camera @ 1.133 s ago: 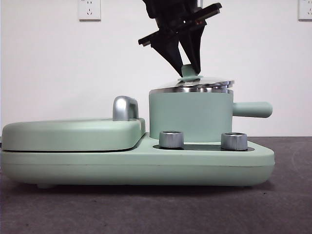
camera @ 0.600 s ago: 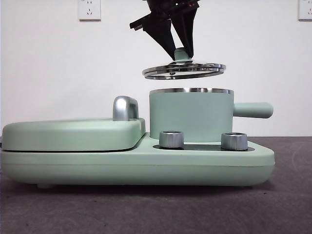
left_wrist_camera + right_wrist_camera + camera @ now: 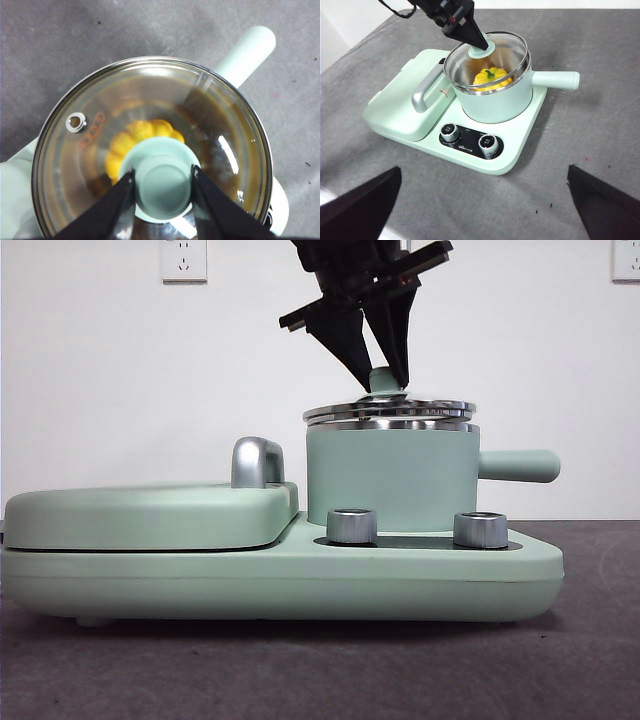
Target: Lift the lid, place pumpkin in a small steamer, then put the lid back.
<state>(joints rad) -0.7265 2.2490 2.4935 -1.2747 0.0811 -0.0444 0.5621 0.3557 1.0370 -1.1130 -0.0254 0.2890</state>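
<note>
The small steamer [image 3: 390,480] stands on the right of the base, its straight handle [image 3: 518,465] pointing right. My left gripper [image 3: 383,378] comes down from above and is shut on the mint-green knob [image 3: 162,180] of the lid [image 3: 390,408]. The lid lies level at the pot's steel rim, with a thin gap visible. The pumpkin [image 3: 491,77] sits inside the pot and also shows through the glass in the left wrist view [image 3: 142,131]. My right gripper [image 3: 482,170] hangs open and empty, high above the table's front.
The wide mint-green base [image 3: 280,580] carries two silver knobs [image 3: 352,526] [image 3: 480,530] at the front. A large flat cover [image 3: 150,515] with a chrome handle [image 3: 257,462] lies left of the pot. Grey table surface [image 3: 590,120] surrounds the base.
One second ago the lid sat tilted on the pot. Half a second ago my left gripper held it well above the rim. Now it is back down, level at the rim.
</note>
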